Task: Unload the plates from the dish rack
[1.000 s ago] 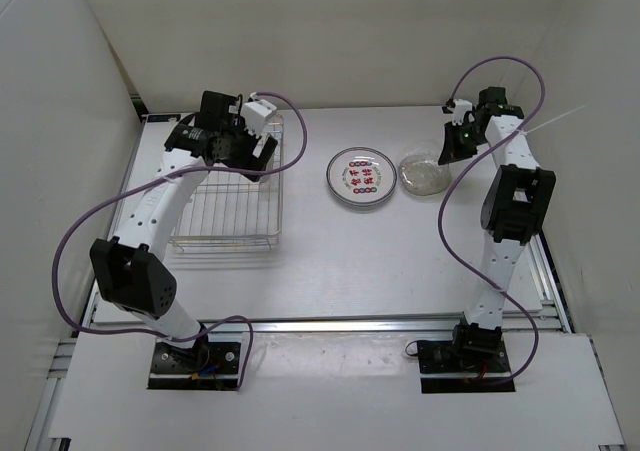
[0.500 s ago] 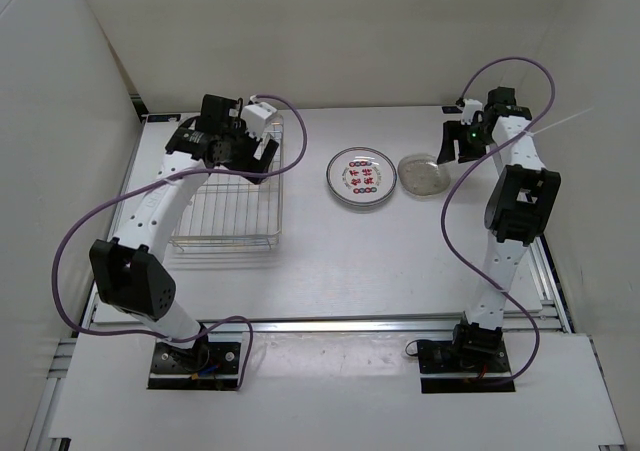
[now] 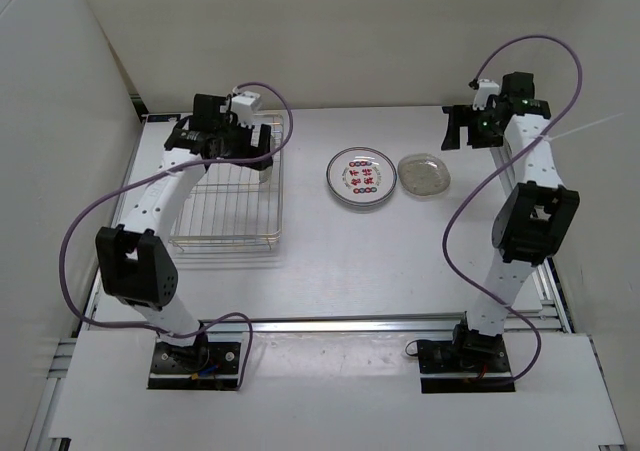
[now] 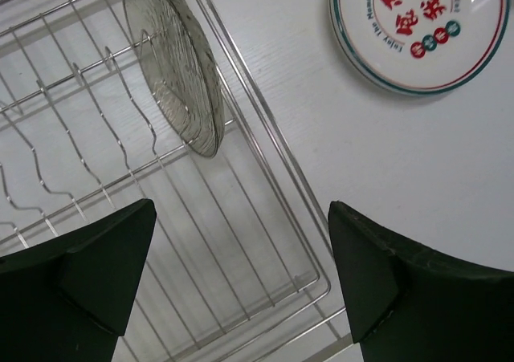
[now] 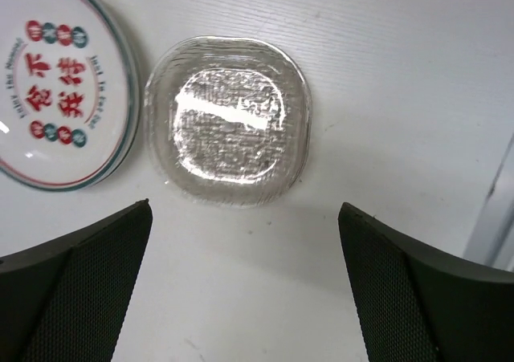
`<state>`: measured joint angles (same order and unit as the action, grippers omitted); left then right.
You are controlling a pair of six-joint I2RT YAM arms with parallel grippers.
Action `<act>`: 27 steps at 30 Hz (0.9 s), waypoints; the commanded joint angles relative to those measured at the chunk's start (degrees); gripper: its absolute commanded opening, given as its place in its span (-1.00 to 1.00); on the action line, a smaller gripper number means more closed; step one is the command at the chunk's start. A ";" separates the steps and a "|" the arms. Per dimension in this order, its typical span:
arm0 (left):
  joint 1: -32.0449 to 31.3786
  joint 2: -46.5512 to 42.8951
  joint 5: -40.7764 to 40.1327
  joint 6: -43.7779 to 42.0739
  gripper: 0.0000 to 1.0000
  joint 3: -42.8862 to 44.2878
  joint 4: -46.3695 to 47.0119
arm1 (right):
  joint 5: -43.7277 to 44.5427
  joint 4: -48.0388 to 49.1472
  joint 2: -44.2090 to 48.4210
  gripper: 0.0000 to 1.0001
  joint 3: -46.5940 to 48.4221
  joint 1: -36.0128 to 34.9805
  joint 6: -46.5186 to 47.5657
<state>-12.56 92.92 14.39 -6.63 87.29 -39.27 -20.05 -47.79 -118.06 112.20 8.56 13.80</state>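
Only text is on the white plate (image 4: 418, 33), mid table: big red Chinese chars, one looks like 不, plus tiny curved lettering, maybe "In the Memor…", rest unreadable tbh.

Glass plate (image 5: 227, 121) released, right jaws opened, drawn back

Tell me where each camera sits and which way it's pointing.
Top external: above and behind the bases, looking down at the table; both arms show.
Left wrist: looks down past the open left gripper at the dish rack and its upright glass plate.
Right wrist: looks down past the open right gripper at a flat clear plate.
Shared: both wrist views catch the white plate.
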 commanded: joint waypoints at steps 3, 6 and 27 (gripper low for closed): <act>2.54 6.21 10.30 5.75 0.91 4.46 7.09 | -0.51 1.56 10.47 1.00 -6.10 -0.38 0.88; 3.06 11.12 12.40 7.07 0.84 6.31 10.61 | -1.03 1.03 13.11 1.00 -9.79 -0.91 1.40; 3.06 19.31 10.66 8.48 -0.36 10.45 14.83 | -2.70 -0.90 13.38 1.00 -11.83 -5.31 3.86</act>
<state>-9.47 116.55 25.02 2.13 96.07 -25.58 -21.19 -48.51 -104.62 99.50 3.36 17.34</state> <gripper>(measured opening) 0.336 0.998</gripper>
